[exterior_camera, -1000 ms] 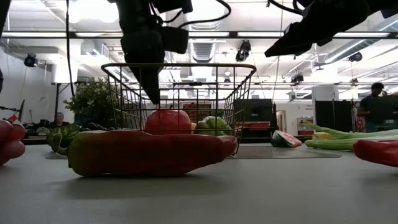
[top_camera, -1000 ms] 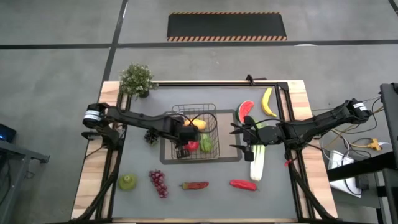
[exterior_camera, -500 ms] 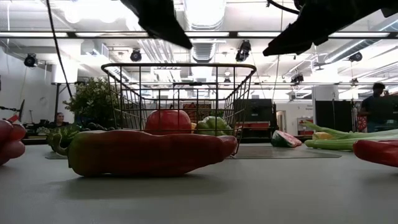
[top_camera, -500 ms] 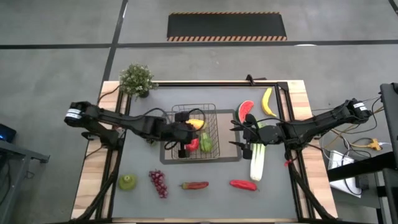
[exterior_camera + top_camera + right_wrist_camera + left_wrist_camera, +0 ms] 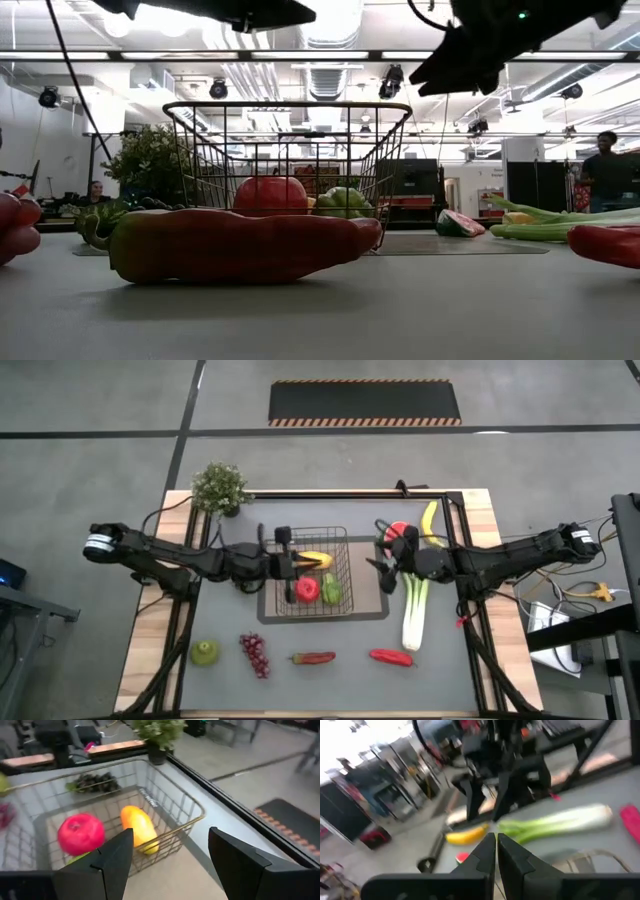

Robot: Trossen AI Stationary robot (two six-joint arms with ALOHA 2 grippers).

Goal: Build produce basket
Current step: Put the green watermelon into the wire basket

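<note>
No readable text, labels, brands or numbers in any view. Only marking: orange-and-black hazard striping edging the dark floor mat [image 5: 365, 402] beyond the table; it carries no words.

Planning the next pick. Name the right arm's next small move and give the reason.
Probably lower the right gripper onto the watermelon slice just beside it. Its fingers stand open and empty, the slice is the nearest piece outside the basket, and the left gripper, shut, sits over the basket's middle, out of the way.
</note>
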